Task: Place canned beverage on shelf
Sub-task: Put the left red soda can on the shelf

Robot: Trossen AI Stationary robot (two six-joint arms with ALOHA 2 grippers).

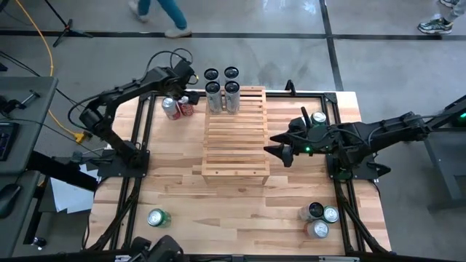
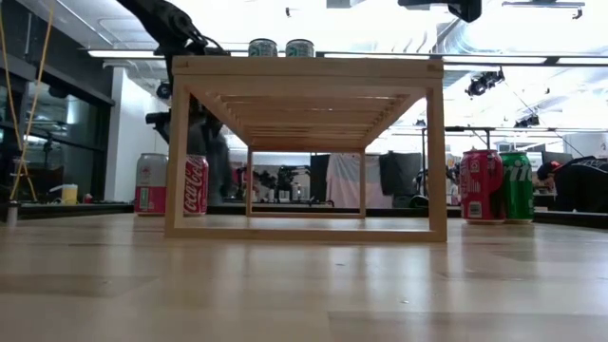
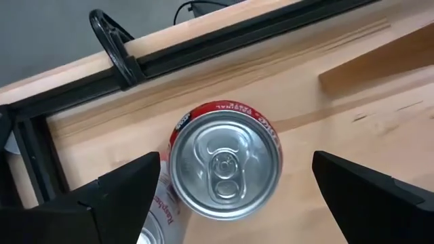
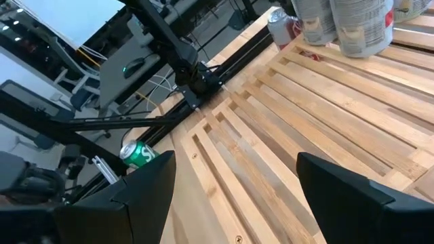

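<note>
Hovering with my left claw (image 3: 230,186) spread wide, I see a red-rimmed aluminium can (image 3: 225,160) upright on the tabletop directly beneath, between my fingers, untouched. Only my wrist camera shows its silver lid; from overhead my arm partly hides it. My right claw (image 1: 277,145), open and empty, waits beside the pale slatted wooden shelf (image 1: 234,135).

The wooden table (image 1: 175,196) carries the pale slatted shelf (image 1: 234,138) at its centre, two red cans (image 1: 177,108) near the far left, a green can (image 1: 157,217) front left, and three cans (image 1: 319,217) front right.
</note>
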